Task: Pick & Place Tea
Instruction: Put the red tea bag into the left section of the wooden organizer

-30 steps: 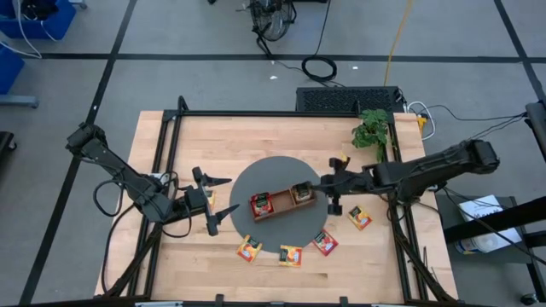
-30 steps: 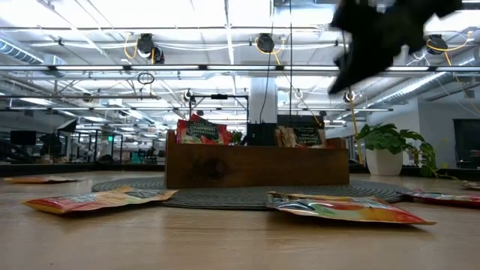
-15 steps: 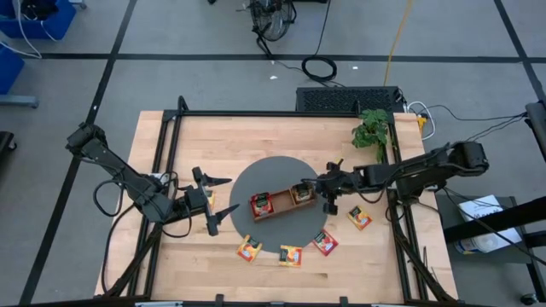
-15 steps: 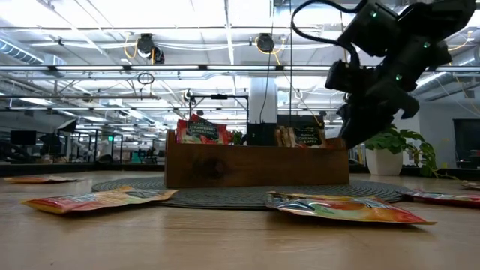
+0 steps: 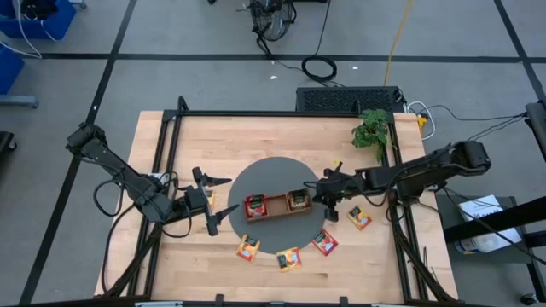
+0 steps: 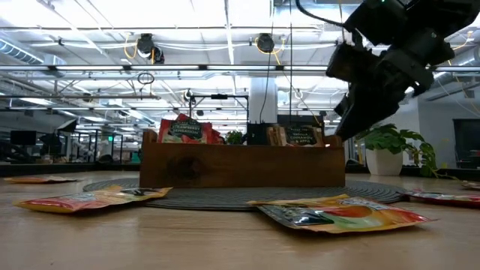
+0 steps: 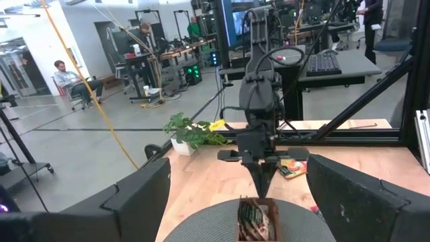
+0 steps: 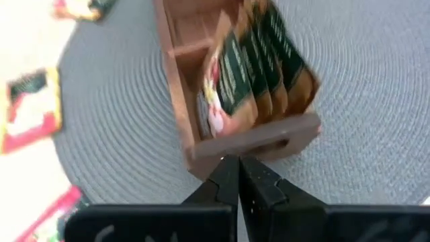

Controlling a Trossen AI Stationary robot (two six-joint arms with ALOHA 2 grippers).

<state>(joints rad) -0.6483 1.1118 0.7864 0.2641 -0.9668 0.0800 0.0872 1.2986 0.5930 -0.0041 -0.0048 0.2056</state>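
Note:
A brown wooden tray [image 5: 278, 213] lies on a round grey mat [image 5: 277, 175] at the table's middle. It holds red tea packets [image 5: 255, 205] in one end and dark-printed ones [image 5: 298, 200] in the other. My right gripper [image 5: 322, 199] is shut, its tip against the tray's right end wall [image 8: 259, 142], holding nothing. Loose tea packets [image 5: 248, 249] [image 5: 289, 258] [image 5: 325, 243] [image 5: 359, 218] lie flat on the wood in front of the mat. To the left of the mat waits my left gripper [image 5: 218, 199], open and empty, its fingers [image 7: 134, 198] spread wide.
A potted plant [image 5: 371, 130] stands at the back right, with a black keyboard [image 5: 350, 98] behind the table edge. Black frame rails [image 5: 166, 145] border the table. In the low view, packets [image 6: 94, 199] [image 6: 337, 214] lie before the tray [image 6: 240, 165].
My right gripper came down and left against the tray's right end. The tray slid left and turned slightly but is still tilted. The left arm stayed still.

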